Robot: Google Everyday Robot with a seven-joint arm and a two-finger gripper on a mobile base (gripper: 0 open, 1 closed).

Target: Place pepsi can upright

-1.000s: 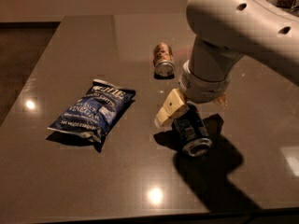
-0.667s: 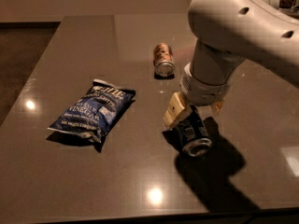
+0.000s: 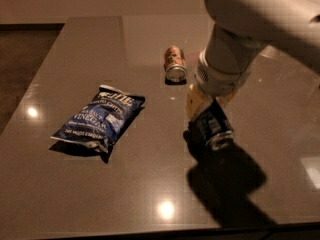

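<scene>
The pepsi can is dark blue with a silver end and lies tilted, its end facing the front right, right of the table's middle. My gripper comes down on it from above under the big white arm. Its cream fingers are closing around the can's upper part. The can seems to sit just above its shadow on the table; I cannot tell whether it touches the surface.
A tan-brown can lies on its side behind the gripper. A flat blue chip bag lies to the left. The grey table has its front edge near the bottom and its left edge beside the dark floor.
The gripper with the pepsi can has moved a little to the right and upward. The chip bag and the tan can have not moved.
</scene>
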